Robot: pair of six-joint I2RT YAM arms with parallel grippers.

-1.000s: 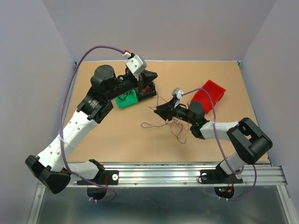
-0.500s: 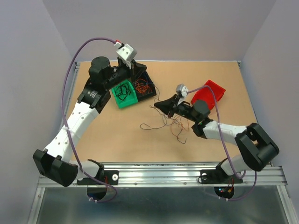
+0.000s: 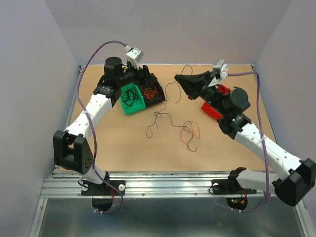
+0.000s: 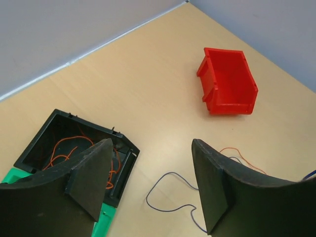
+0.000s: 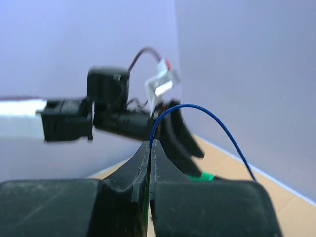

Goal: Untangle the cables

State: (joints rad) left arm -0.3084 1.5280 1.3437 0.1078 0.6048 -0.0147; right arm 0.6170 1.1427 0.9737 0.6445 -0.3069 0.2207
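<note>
The cables [image 3: 183, 129] were seen strewn mid-table [image 3: 123, 143]. One dark-blue strand [image 5: 197, 111] was pinched in the fully closed right tool [image 5: 149, 147] and held high, prob. to draw it clear of the tangle. The left tool [image 4: 150, 148], jaws wide w/ nothing held, was hung over the green bin [image 3: 134, 109] & black bin [image 3: 159, 98], where sorted wires were kept.

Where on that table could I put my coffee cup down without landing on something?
Best is the bare table at the near left, between the left arm and the loose cables. The far right corner beyond the red bin is bare too. The middle is strewn with cables, and the far left is crowded by the green bin and black bin.
</note>
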